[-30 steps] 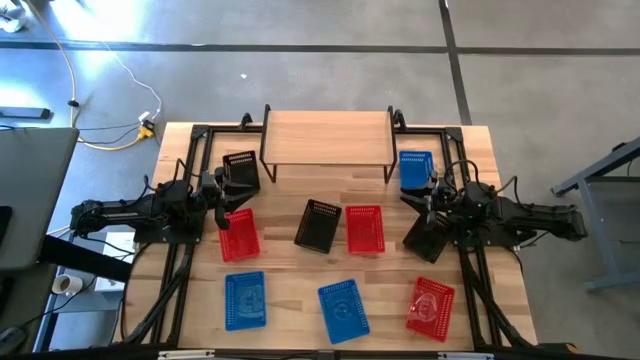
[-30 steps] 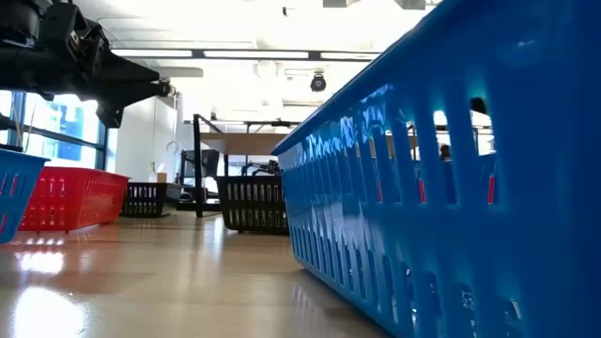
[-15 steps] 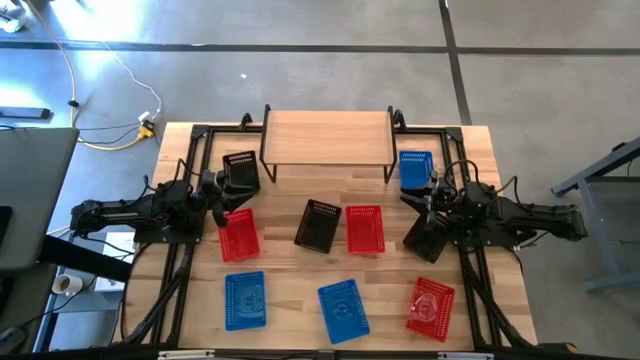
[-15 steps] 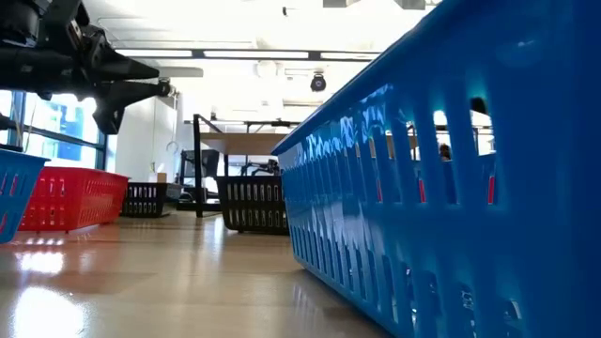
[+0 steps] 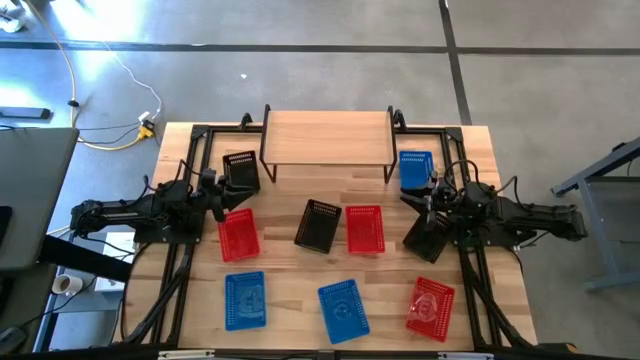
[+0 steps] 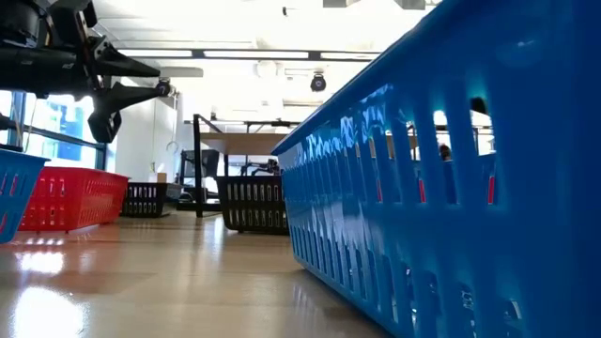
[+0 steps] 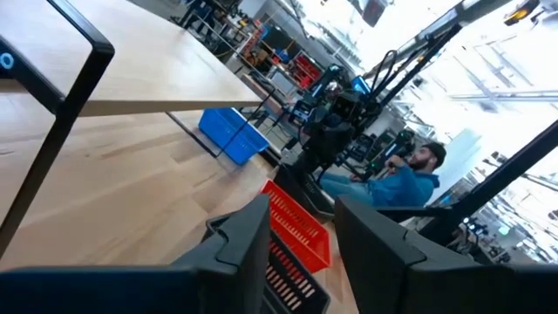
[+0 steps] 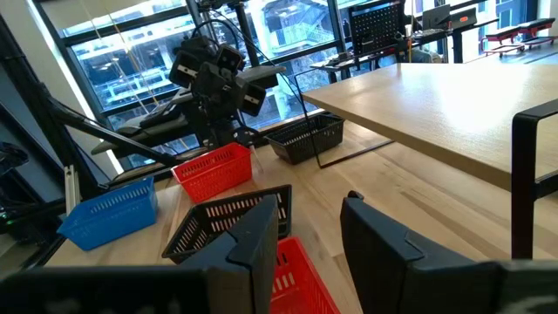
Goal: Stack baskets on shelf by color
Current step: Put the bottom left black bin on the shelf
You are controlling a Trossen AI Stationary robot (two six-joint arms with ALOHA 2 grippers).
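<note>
**Shelf bare, baskets scattered**

Shelf [image 5: 326,133] at far centre, nothing stacked. Nine baskets loose on the surface [image 5: 280,250]. Left end effector [image 5: 213,197] open near black basket [image 5: 241,171], presumably lining up. Right end effector [image 5: 429,199] open beside blue basket [image 5: 415,168].

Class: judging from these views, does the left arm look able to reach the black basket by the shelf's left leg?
Probably yes: the open left gripper hovers beside that black basket, with nothing between them.
</note>
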